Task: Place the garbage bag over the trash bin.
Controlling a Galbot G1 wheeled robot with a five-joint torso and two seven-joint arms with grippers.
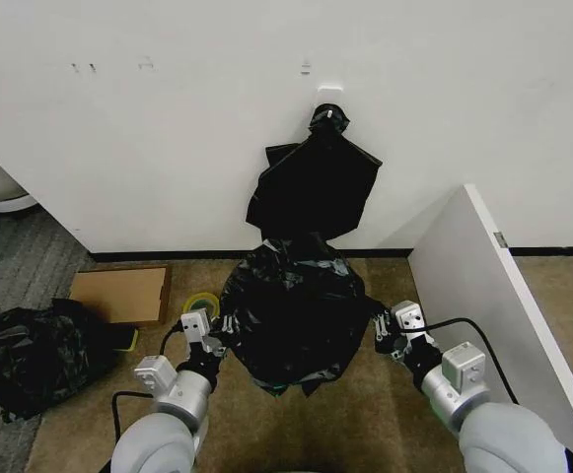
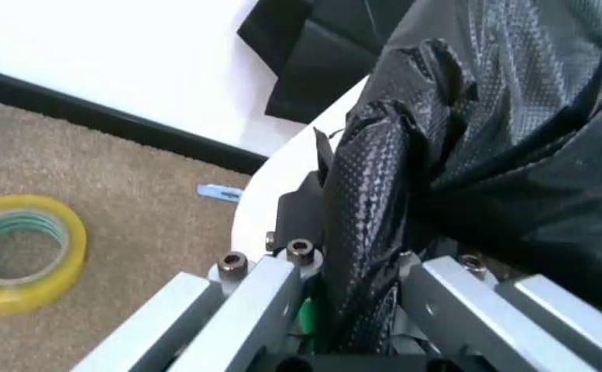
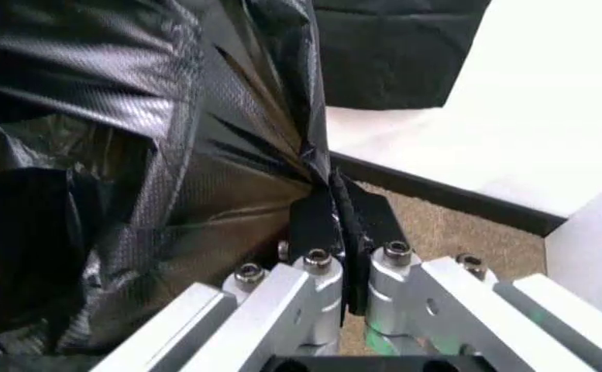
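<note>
While draped over the white bin, the wrinkly, glossy black bag is clamped by the left hand and right hand.

- A bundle of flat black bags hangs from a hook on the white wall, upper middle of the head view.
- A flat cardboard box lies on the carpet at the left, near the wall's foot.
- A yellow tape roll lies flat just right of the cardboard.
- A lumpy mound of black plastic sits at the lower left.
- A white panel slants along the right side.
- A small blue scrap lies on the brown carpet near the black baseboard.
</note>
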